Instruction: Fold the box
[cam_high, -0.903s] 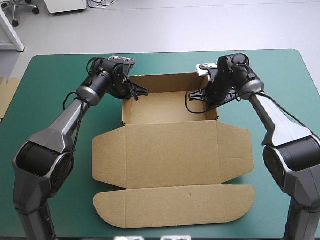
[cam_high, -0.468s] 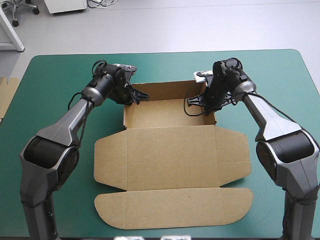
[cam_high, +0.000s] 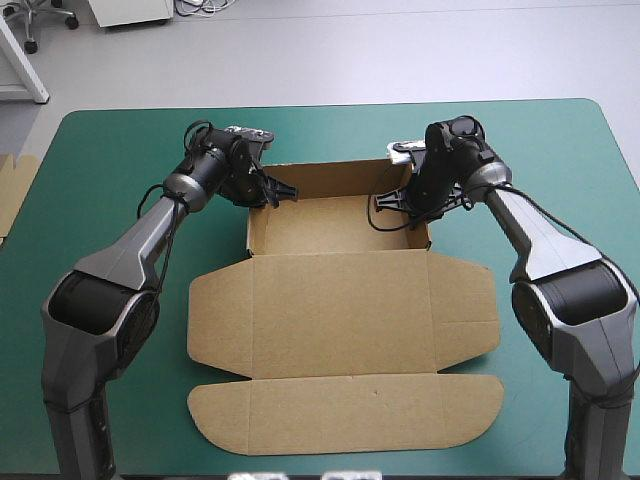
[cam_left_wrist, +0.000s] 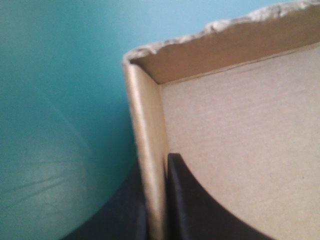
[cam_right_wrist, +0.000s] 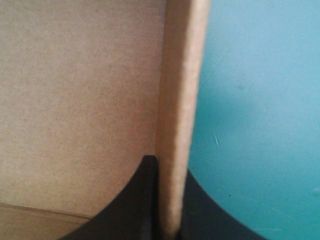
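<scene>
The brown box (cam_high: 340, 300) lies mid-table as an open tray (cam_high: 335, 228) at the far side, its lid and front flap (cam_high: 345, 412) flat toward the near edge. My left gripper (cam_high: 281, 192) is at the tray's far-left corner, shut on the left side wall (cam_left_wrist: 149, 150). One black finger (cam_left_wrist: 200, 205) is inside the wall and the other outside. My right gripper (cam_high: 392, 200) is at the far-right corner, shut on the right side wall (cam_right_wrist: 181, 100). There, one finger (cam_right_wrist: 132, 205) sits inside and one outside over the teal-green cover (cam_right_wrist: 260, 125).
An edge of more brown board (cam_high: 14, 190) shows at the table's left edge. Teal-green cover (cam_high: 110, 160) lies bare on both sides of the box and beyond the tray.
Both grippers have come down a little at the tray's far corners. Since just before, almost nothing has moved.
</scene>
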